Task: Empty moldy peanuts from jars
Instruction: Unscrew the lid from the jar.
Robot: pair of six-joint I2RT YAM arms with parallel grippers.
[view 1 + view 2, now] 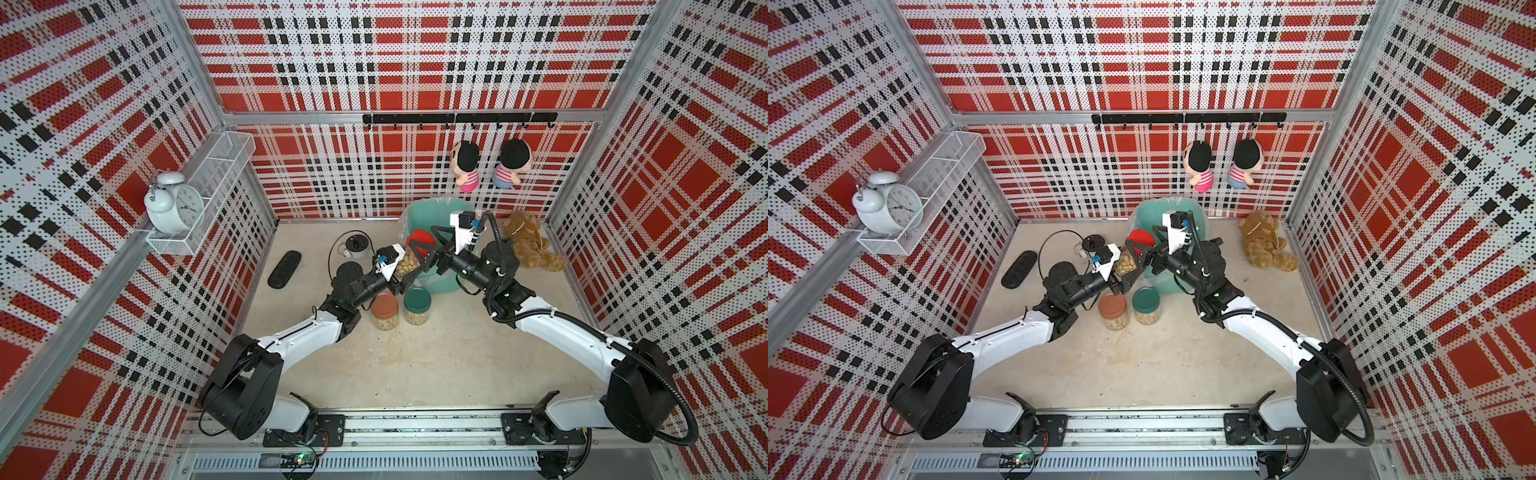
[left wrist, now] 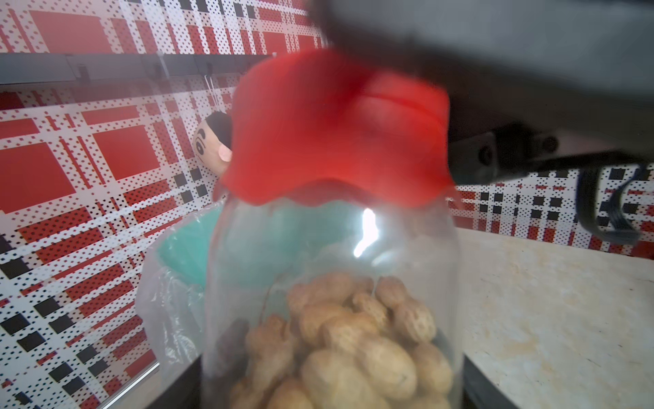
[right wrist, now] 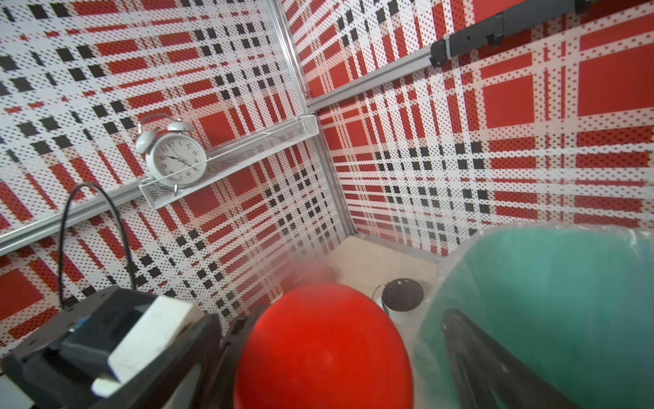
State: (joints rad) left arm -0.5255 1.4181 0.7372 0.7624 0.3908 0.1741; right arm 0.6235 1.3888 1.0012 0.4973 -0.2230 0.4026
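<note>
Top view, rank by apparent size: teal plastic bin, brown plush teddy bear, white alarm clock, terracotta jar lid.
Teal plastic bin, partly hidden.
Brown plush teddy bear, white alarm clock: alike, unranked.
Terracotta jar lid.

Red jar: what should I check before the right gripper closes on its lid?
1. The left gripper holds the red jar: ok.
2. The lid sits on the jar: ok.
3. The right gripper is open, jaws either side of the lid: ok.
4. The peanuts lie low, away from the lid: ok.
5. The lid is over the bin: cannot tell.
6. The brown jar and green jar are upright and capped: ok.
</note>
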